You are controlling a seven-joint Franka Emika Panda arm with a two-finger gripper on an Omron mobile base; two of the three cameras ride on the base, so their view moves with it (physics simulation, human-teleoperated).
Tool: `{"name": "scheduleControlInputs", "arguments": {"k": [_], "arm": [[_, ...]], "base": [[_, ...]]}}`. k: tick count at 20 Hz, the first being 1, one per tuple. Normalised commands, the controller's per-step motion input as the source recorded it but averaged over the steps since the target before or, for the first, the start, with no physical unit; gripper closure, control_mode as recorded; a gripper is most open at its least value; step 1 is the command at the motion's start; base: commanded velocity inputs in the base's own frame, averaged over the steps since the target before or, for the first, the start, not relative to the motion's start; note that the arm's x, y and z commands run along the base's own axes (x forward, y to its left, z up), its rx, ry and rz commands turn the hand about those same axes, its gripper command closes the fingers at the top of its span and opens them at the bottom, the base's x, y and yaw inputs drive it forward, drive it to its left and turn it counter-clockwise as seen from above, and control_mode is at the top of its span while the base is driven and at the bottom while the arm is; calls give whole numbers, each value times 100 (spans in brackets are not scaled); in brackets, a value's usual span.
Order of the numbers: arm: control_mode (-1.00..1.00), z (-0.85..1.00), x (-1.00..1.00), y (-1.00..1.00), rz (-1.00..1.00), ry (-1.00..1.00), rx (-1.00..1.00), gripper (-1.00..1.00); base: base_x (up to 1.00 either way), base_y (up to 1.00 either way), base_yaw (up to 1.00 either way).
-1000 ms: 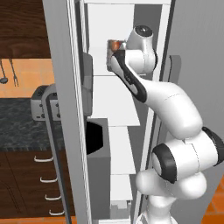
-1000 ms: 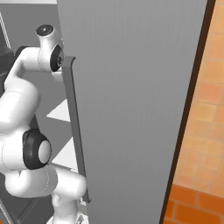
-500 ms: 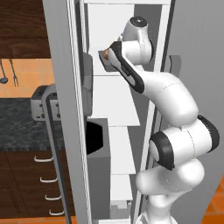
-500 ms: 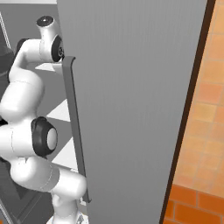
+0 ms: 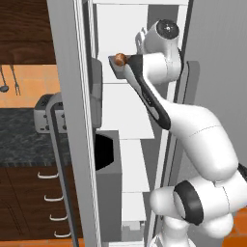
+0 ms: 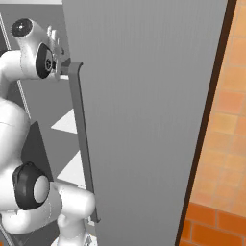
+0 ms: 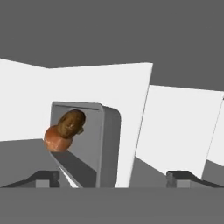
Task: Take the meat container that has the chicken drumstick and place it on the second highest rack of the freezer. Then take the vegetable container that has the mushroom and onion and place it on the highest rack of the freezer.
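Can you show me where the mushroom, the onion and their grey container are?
mushroom [image 7: 71,122], hand view, on its dark brown face.
onion [image 7: 53,139], hand view, on its orange-pink side.
container [image 7: 109,144], hand view, on its grey side wall.

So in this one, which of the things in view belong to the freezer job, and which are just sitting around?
Part of the job:
- freezer, door open, white shelves
- grey container on a shelf inside
- mushroom and onion in that container
- gripper, open behind the container

Just lying about:
- toaster on the dark counter
- utensils hanging on the wall
- wood drawers below
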Motion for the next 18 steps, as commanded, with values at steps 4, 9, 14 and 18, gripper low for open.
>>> {"name": "scheduleControlInputs", "arguments": {"k": [4,9,14,18], "arm": [[-100,15,-100,0,1,-4,0,-100],[-100,12,-100,-23,5,0,0,-100],[-100,6,-89,-48,12,7,-1,-100],[-100,0,-53,-32,17,25,-14,-100]], "base": [[0,0,0],[0,0,0],[0,0,0],[0,0,0]]}}
